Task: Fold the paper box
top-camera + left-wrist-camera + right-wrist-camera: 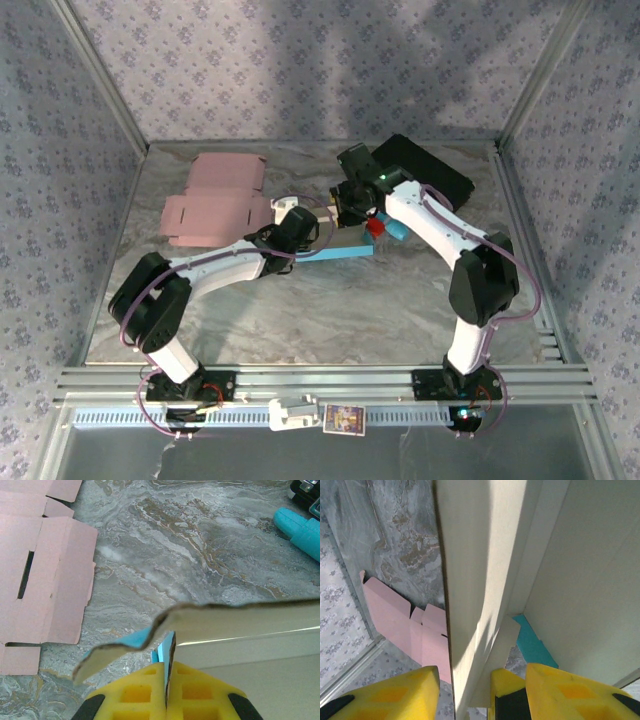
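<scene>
**Both grippers on the blue paper box, mid-fold**

In the left wrist view, the left gripper (167, 680) is fully closed. Its yellow fingers pinch a thin edge of the paper box (250, 617), which is blue outside and pale inside. Just above the fingertips, a bent flap of the box curls off to the gripper's left, and a long pale wall runs off to its right.

In the right wrist view, the right gripper (465, 692) is partly open. A pale upright box wall passes between its yellow fingers, and it does not look clamped yet.

From above, the two grippers meet over the box near the middle of the marble table (350, 310). Beyond and to the left of the left gripper, flat pink box blanks (215, 200) lie well apart from the work. Beyond the right gripper is a black mat (440, 170).

The step in hand appears to be raising and creasing a side wall while the left gripper anchors the box. The next move probably calls for the right fingers to close on the wall and then turn it along its crease. The left hold needs to stay firm so the thin card does not slide or buckle.
</scene>
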### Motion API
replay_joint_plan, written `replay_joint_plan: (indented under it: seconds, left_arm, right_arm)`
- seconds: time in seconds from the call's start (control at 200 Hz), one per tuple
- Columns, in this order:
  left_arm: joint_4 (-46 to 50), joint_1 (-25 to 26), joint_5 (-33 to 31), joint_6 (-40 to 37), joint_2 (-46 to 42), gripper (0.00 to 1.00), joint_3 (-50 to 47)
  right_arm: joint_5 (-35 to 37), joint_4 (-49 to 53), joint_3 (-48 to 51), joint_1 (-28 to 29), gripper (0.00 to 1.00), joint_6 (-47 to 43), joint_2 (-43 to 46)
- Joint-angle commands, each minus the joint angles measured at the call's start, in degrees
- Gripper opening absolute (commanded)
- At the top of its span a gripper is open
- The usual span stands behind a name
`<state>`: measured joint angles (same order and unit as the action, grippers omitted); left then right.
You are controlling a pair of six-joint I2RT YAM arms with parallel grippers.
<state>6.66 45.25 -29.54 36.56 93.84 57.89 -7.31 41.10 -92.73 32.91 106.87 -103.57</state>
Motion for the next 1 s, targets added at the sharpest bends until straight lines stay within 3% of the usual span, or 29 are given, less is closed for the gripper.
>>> replay_joint_plan:
  seconds: [0.0, 0.09, 0.485, 0.58, 0.739, 0.859, 0.994]
  left_arm:
    - [2.5, 0.6, -0.8, 0.0, -1.1, 0.00, -0.8]
    - [2.5, 0.7, -0.6, 0.1, -1.2, 0.00, -1.1]
    - [2.3, 0.8, -0.6, -0.8, -1.7, 0.00, -1.6]
    - [2.4, 0.7, -0.4, -0.7, -1.7, 0.00, -1.7]
    - [3.7, 0.8, 0.8, 0.0, -2.8, 0.18, -1.1]
    - [7.0, 0.7, 2.7, 1.9, -5.0, 0.35, -0.6]
    - [9.6, 0.7, 5.6, 4.9, -9.8, 0.46, -2.0]
  right_arm:
    - [-1.0, 0.7, -0.1, -0.8, 0.46, -0.9, -0.9]
    - [-1.2, 0.8, -0.5, -1.0, 0.39, -1.2, -0.9]
    - [-3.1, -0.5, 1.8, -1.4, 0.25, -0.8, -1.6]
    - [-3.1, -0.2, 2.0, -1.3, 0.16, -0.8, -1.6]
    - [-4.0, -0.6, 3.6, -1.2, 0.02, -0.6, -1.5]
    - [-4.6, -1.2, 5.4, -1.2, 0.00, -0.3, -0.7]
    - [-4.6, -1.3, 6.2, -1.2, 0.00, -0.5, 0.0]
